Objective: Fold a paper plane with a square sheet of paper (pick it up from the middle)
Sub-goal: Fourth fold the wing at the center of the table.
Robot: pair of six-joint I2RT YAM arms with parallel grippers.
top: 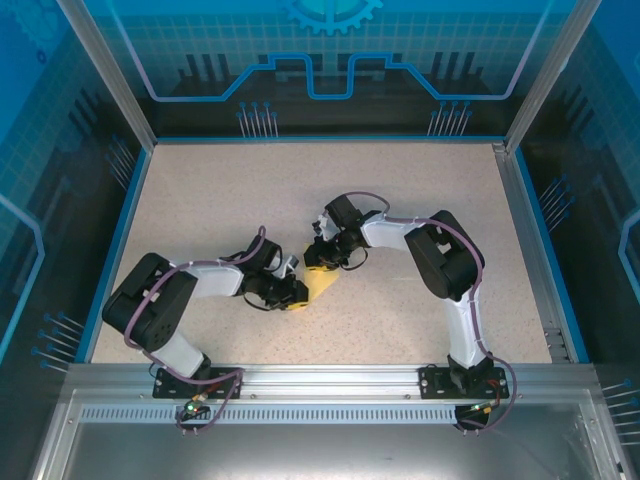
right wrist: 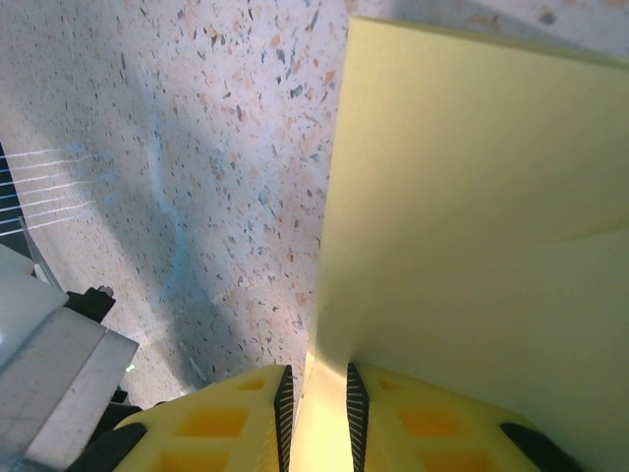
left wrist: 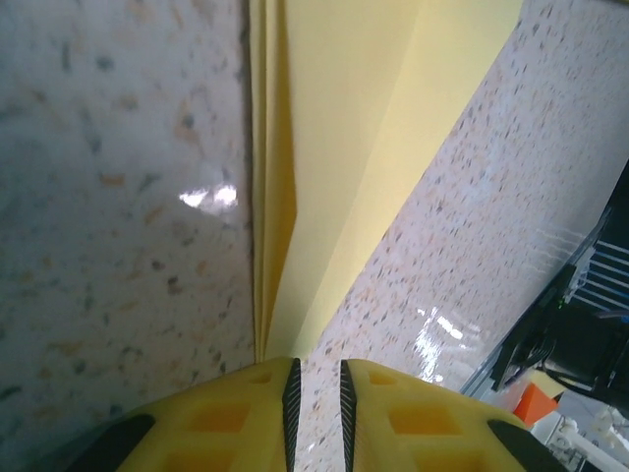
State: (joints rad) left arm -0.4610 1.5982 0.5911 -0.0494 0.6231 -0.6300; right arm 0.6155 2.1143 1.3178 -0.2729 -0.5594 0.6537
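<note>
As left fingers (left wrist: 221,418) and right fingers (right wrist: 418,423) sit close to it, the yellow paper (top: 322,284) shows folds.

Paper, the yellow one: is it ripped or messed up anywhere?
No rips or crumples that I can see. The paper is folded in layers with straight creases. The right pincer is part open over one edge, and the left pincer sits nearly closed at the other end. Nothing stands out.

Robot lab cell, speckled table (top: 250,190), blue printed walls (top: 330,50), aluminium frame (top: 330,375).
</note>
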